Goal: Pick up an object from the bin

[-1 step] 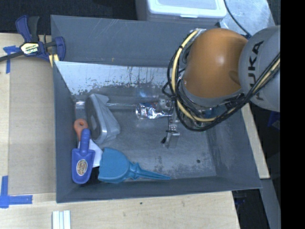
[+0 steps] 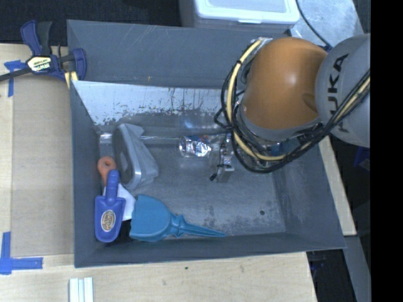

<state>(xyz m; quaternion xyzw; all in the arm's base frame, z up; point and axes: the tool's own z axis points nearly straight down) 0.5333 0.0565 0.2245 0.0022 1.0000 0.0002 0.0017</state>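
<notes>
Gripper (image 2: 221,163) beside crumpled foil (image 2: 195,147), blue funnel (image 2: 157,222) well apart

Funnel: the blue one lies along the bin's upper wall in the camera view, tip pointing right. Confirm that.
Not quite. The camera view shows the blue funnel lying along the lower wall of the bin, not the upper one. The rest holds: its tip points right.

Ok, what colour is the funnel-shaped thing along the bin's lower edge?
The funnel-shaped thing is light blue all over, as the camera view shows.
</notes>
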